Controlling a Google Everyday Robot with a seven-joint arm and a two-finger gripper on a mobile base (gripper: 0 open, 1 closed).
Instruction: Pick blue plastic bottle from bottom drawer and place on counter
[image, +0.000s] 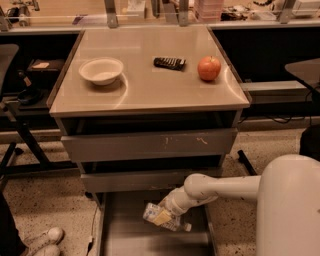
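The blue plastic bottle (152, 212) is clear with a pale label and a white cap, and it hangs tilted just above the floor of the open bottom drawer (131, 239). My gripper (163, 217) reaches down from the right on a white arm and is shut around the bottle's middle. The beige counter (150, 87) tops the grey cabinet above it.
On the counter are a white bowl (101, 70), a dark remote-like gadget (169, 62) and a red apple (209, 68). Two shut drawers with scratched fronts (150, 144) overhang the open drawer. A shoe (44, 241) is on the floor at the left, and a cluttered bench (150, 10) runs behind.
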